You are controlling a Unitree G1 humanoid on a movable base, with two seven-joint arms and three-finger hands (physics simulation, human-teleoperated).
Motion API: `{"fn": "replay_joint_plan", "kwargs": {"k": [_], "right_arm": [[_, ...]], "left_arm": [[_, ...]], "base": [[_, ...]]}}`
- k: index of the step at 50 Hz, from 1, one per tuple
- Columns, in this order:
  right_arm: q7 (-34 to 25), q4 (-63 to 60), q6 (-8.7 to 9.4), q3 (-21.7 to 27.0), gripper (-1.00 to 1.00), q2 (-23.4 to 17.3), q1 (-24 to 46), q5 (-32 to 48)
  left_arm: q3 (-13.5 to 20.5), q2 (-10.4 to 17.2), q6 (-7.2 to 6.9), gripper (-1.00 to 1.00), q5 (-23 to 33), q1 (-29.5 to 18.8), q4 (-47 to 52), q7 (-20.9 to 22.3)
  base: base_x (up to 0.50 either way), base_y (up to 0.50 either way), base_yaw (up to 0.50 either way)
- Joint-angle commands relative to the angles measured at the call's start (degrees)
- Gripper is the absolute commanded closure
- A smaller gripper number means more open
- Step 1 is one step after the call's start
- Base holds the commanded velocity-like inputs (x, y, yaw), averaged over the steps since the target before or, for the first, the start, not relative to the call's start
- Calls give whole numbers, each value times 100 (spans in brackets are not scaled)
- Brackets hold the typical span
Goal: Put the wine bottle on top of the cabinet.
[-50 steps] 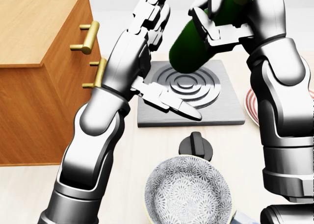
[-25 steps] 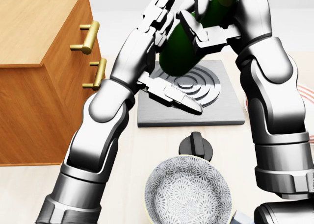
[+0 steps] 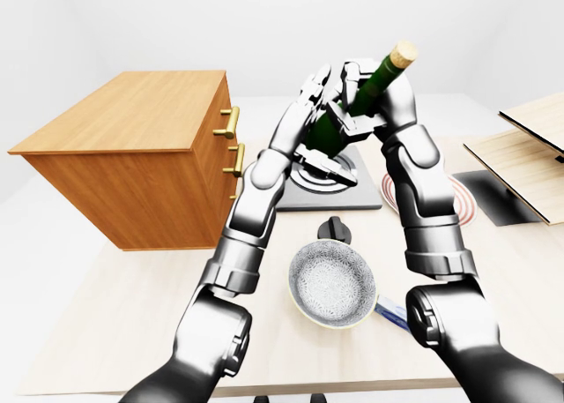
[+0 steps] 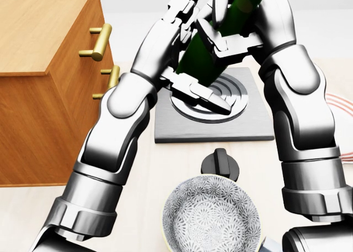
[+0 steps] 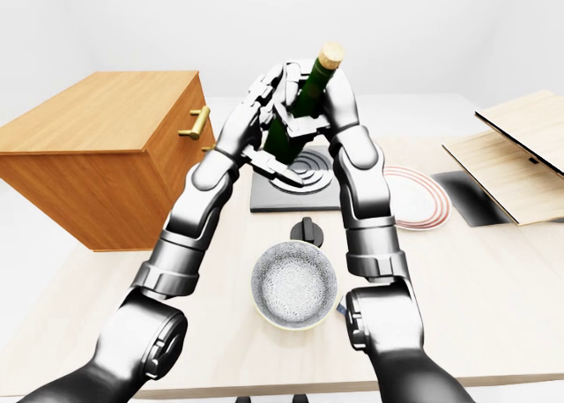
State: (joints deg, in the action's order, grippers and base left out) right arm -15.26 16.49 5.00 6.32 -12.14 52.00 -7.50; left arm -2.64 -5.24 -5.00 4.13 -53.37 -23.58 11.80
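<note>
wooden cabinet [image 3: 132,112] waits bare-topped at left as the right hand [image 3: 370,99] clasps the green wine bottle [image 3: 357,103], tilted, lifted above the hob plate [image 4: 212,128]; left hand [image 3: 308,112], fingers spread, closes in to take it. carry leftward and stand it upright next.

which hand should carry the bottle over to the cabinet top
Left. The right hand already grips the wine bottle, lifted above the hotplate. The left hand closes in open to take it, and the cabinet lies on its side.
</note>
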Motion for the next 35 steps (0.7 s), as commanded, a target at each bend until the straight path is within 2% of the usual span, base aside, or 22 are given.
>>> {"fn": "replay_joint_plan", "kwargs": {"k": [1,17,23,24,25,29,35], "right_arm": [[403,-169,0,-20,100,36,25,-444],[346,-366,0,-21,100,-20,249,-475],[350,-379,0,-6,100,-5,157,-485],[346,-350,0,2,100,-6,127,-487],[354,-330,0,-2,100,0,124,-488],[367,-331,0,-9,100,6,118,-497],[361,-302,0,-14,100,-11,184,-510]], "left_arm": [[-61,-79,0,-100,-13,43,-220,7],[-153,-237,0,-100,92,288,-556,21],[-121,-303,0,-100,76,163,-888,10],[-105,-334,0,-68,5,118,-940,73],[-73,-364,0,100,-27,76,-976,-12],[-204,-426,0,100,56,69,-888,-15],[-167,-413,0,100,75,83,-777,42]], "base": [[0,0,0],[0,0,0],[0,0,0],[0,0,0],[0,0,0],[0,0,0],[0,0,0]]}}
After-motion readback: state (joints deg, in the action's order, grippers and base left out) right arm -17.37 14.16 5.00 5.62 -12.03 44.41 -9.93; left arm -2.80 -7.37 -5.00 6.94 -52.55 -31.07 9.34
